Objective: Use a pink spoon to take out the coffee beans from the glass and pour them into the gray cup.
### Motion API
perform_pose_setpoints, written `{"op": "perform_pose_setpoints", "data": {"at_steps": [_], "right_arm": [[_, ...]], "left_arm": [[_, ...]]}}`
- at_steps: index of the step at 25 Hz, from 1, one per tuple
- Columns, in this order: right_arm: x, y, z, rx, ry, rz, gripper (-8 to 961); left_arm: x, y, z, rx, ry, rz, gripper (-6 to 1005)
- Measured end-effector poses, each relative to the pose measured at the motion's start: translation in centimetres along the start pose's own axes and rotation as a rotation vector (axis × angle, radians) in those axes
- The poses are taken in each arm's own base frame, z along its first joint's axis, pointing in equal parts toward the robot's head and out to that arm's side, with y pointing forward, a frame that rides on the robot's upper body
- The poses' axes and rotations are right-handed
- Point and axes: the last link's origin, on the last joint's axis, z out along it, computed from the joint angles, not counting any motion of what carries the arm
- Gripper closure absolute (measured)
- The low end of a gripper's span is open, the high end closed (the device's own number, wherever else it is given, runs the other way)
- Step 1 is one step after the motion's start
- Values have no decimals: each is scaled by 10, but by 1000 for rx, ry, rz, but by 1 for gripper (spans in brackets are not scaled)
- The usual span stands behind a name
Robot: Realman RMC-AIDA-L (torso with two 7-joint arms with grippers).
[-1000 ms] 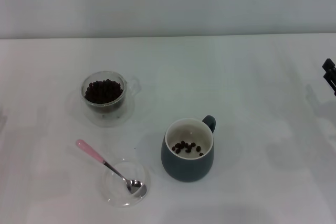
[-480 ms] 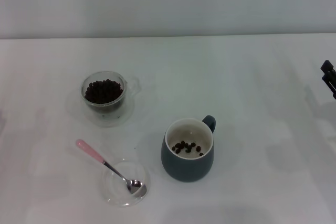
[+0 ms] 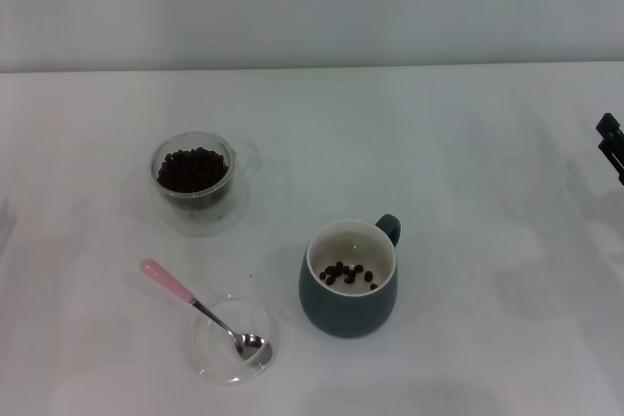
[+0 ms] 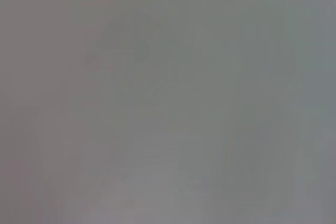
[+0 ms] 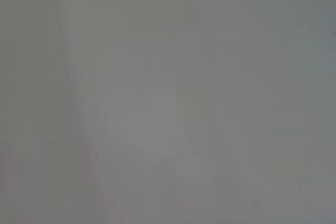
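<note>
The light, slippery pink spoon was judged best gripped at its handle; the right gripper's opening could not be told.

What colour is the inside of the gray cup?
Cream-white, with a few dark coffee beans on the bottom of the gray cup; the head view shows it best.

spoon left of cup

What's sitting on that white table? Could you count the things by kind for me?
Cups: 2, the glass of coffee beans and the gray cup
Spoons: 1, the pink spoon
Clear dishes: 1, the dish under the spoon's bowl
Total: 4
</note>
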Motion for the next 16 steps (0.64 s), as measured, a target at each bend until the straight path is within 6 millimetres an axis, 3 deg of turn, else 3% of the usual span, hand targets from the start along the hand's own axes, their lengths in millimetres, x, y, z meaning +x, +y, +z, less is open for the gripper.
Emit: {"op": "perform_pose_setpoints", "data": {"at_steps": [16], "right_arm": [[-1,-1,1,0,-4,-5,287]], "left_arm": [[1,-4,0,27,10,-12,106]]}}
